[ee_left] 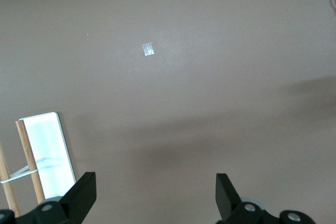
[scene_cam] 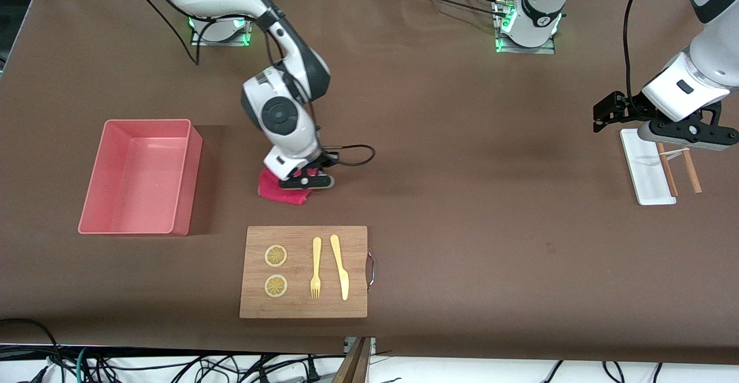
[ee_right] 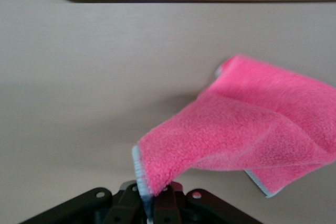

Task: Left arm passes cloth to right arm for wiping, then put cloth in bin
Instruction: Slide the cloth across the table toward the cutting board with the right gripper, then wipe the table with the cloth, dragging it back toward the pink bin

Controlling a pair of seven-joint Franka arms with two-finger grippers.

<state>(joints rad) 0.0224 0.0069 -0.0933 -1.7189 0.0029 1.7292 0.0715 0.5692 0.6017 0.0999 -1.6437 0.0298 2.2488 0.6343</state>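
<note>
Pink plastic bin (scene_cam: 92, 209) sits empty at the right arm's end of the counter (scene_cam: 462, 198). Beside it, the right hand (scene_cam: 306, 182) pinches one edge of the cloth (scene_cam: 277, 191), whose free part drags on the counter, farther from the camera than the board (scene_cam: 304, 302). Judged soft, light and limp; grip a bunched edge. Left hand (ee_left: 152, 192) waits spread wide over the tray (scene_cam: 646, 169).
</note>
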